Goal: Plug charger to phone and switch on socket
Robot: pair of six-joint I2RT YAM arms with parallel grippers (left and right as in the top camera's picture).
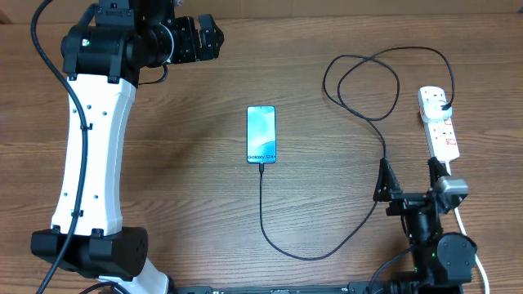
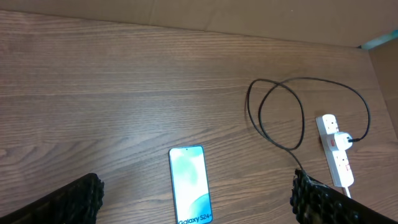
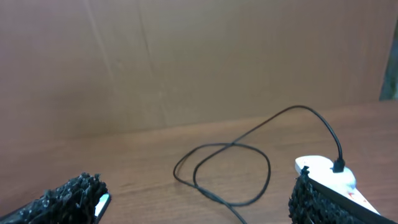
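Note:
The phone (image 1: pixel 261 134) lies flat at the table's middle with its blue-teal screen up; it also shows in the left wrist view (image 2: pixel 189 183). The black charger cable (image 1: pixel 304 256) meets the phone's near edge, curves right, loops (image 1: pixel 359 77) and ends in a white plug (image 1: pixel 442 102) seated in the white socket strip (image 1: pixel 440 131). My left gripper (image 1: pixel 209 37) is open and empty, raised at the far left, away from the phone (image 2: pixel 196 199). My right gripper (image 1: pixel 407 178) is open and empty, near the strip's near end (image 3: pixel 193 202). I cannot tell how the switches stand.
The strip's thick white cord (image 1: pixel 464 224) runs toward the near edge past my right arm. A brown cardboard wall (image 3: pixel 186 56) stands behind the table. In the right wrist view the cable loop (image 3: pixel 224 174) and the strip's far end (image 3: pixel 323 169) show.

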